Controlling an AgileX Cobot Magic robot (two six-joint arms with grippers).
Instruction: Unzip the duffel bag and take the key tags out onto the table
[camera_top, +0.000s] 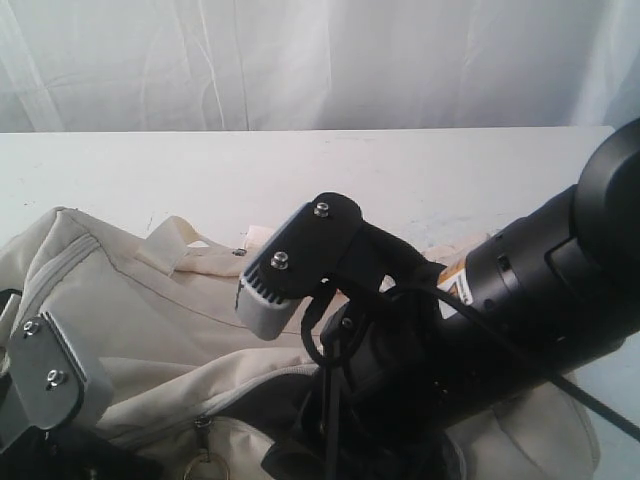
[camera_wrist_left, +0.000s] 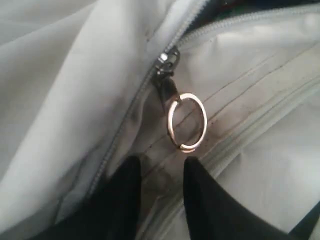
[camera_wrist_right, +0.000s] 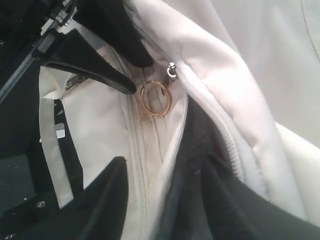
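The cream duffel bag (camera_top: 150, 310) lies across the near side of the white table (camera_top: 420, 170). Its zip is partly undone, and the dark lining (camera_wrist_right: 200, 150) shows in the gap. The grey slider (camera_wrist_left: 167, 62) carries a copper-coloured ring (camera_wrist_left: 187, 122). My left gripper (camera_wrist_left: 162, 167) is open just short of that ring, with only bag fabric under its fingers (camera_wrist_left: 131, 172). My right gripper (camera_wrist_right: 165, 170) is open astride the zip's edge (camera_wrist_right: 172, 155), one finger on the cream outside and the other down in the dark opening. The key tags are hidden.
The right arm's black body (camera_top: 540, 290) fills the right of the exterior view and hangs over the bag. A webbing handle (camera_top: 170, 245) lies on top of the bag. Bare tabletop runs behind the bag to a white curtain (camera_top: 300, 60).
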